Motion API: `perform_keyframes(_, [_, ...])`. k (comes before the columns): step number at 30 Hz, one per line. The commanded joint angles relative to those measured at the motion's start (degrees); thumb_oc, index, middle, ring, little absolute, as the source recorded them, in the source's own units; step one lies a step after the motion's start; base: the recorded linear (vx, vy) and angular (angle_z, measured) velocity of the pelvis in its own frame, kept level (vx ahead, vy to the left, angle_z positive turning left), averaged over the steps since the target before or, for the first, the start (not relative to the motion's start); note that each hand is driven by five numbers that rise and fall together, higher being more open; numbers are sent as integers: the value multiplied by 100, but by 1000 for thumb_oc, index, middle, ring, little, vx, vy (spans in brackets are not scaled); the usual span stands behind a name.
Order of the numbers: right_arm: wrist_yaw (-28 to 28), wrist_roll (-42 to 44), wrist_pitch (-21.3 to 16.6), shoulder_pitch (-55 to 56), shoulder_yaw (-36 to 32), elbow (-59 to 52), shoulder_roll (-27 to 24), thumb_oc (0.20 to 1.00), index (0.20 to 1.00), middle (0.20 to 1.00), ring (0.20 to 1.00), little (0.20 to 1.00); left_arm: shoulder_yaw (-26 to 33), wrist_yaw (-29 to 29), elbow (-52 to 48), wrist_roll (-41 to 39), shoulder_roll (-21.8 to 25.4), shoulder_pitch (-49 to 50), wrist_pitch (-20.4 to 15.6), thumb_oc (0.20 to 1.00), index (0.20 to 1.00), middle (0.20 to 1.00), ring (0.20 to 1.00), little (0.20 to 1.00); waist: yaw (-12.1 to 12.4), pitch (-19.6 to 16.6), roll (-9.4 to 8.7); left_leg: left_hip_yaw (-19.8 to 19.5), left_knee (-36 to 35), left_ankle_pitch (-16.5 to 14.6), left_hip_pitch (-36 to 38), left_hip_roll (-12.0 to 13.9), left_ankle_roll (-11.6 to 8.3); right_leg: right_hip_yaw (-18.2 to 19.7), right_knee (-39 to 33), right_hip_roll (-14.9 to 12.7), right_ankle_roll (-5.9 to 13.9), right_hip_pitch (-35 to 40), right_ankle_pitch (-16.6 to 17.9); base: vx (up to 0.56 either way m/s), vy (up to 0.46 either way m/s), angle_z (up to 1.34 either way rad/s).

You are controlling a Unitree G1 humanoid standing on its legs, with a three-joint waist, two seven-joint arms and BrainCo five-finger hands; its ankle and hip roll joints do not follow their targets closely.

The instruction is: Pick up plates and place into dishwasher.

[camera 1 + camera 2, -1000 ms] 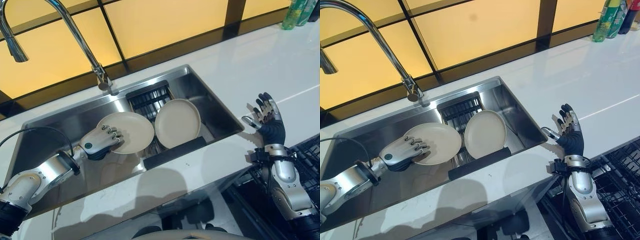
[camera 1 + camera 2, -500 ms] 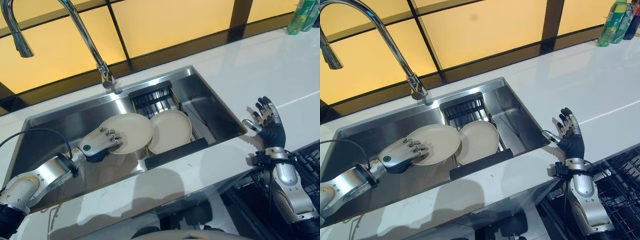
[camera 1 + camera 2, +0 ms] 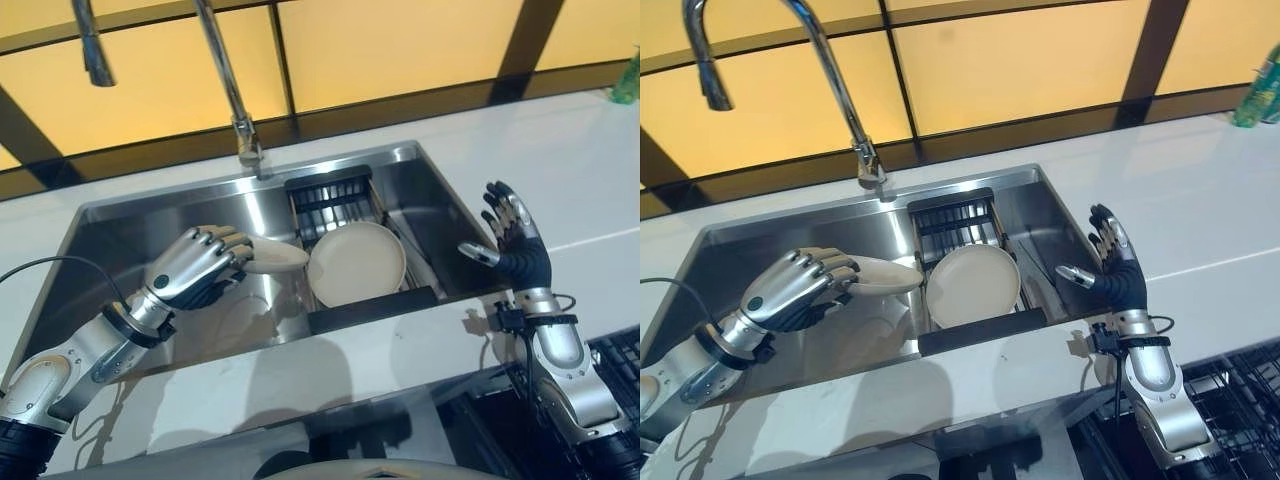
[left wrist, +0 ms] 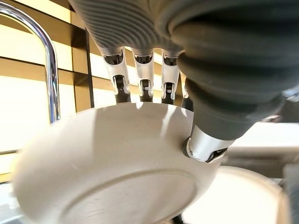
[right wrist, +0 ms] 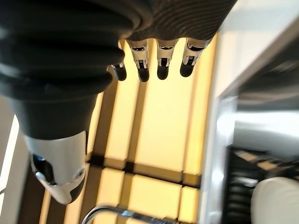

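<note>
My left hand point(image 3: 192, 268) is shut on the rim of a cream plate point(image 3: 272, 259), which hangs tilted, nearly edge-on, above the floor of the steel sink point(image 3: 130, 225). In the left wrist view the fingers point(image 4: 144, 79) curl over the far rim of that plate point(image 4: 112, 163) and the thumb point(image 4: 205, 144) presses its near side. A second cream plate point(image 3: 356, 263) leans in the sink to the right, against a black rack point(image 3: 330, 194). My right hand point(image 3: 511, 236) is open and held upright over the white counter point(image 3: 560, 170), right of the sink.
A tall chrome faucet point(image 3: 226, 82) rises behind the sink. A black bar point(image 3: 372, 309) lies along the sink's front edge. The dishwasher's dark wire rack point(image 3: 1240, 395) shows at the lower right, below the counter. A green bottle point(image 3: 1266, 88) stands at the far right.
My left hand has lifted its plate off the sink floor and tipped it nearly edge-on. The second plate has sunk lower in the sink. The camera has shifted; the right hand stays open.
</note>
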Motion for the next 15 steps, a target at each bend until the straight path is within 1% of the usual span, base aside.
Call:
perform_keyframes(1, [305,-265,-260,-783,192,-482,-190,1000,1000,1000,1000,1000,140,-275,-325,-1118,-55,-799,-158,200,200,200,200,200,236,-302,-166,94,36,-795,390,182,-224,19,22,-349,546,-644,421,-33,-29,8])
perform_keyframes(4, [525,-472,-249,-1034,293,-616,-291,1000,1000,1000,1000,1000,9,-662,-588,-1690,-142,-1009,-219,200,200,200,200,200,263,-365,-201,82,36,-798,407,183,-222,19,15,-312,524,-609,406,-36,-35,5])
perform_keyframes(7, [707,-493,-189,-1340,403,-757,-421,1000,1000,1000,1000,1000,-177,-1118,-870,-2301,-245,-1274,-273,200,200,200,200,200,283,-414,-234,75,36,-797,423,191,-226,15,15,-276,497,-579,390,-44,-34,1])
perform_keyframes(10, [900,-484,-131,-1605,526,-802,-488,1000,1000,1000,1000,1000,-357,-1491,-1078,-2837,-340,-1548,-241,200,200,200,200,200,290,-457,-259,73,36,-801,437,192,-231,10,15,-250,476,-555,375,-41,-27,2])
perform_keyframes(12, [1167,-432,-96,-1750,620,-847,-508,1000,1000,1000,1000,1000,-436,-1806,-1231,-3265,-439,-1718,-160,200,200,200,200,200,293,-500,-276,67,36,-794,434,187,-233,19,15,-227,458,-545,363,-42,-21,1])
perform_keyframes(15, [1471,-381,-31,-1876,755,-966,-564,1000,1000,1000,1000,1000,-494,-1958,-1344,-3560,-523,-1847,-66,200,200,200,200,200,293,-555,-291,66,36,-792,433,188,-234,35,15,-206,440,-537,346,-23,-14,1])
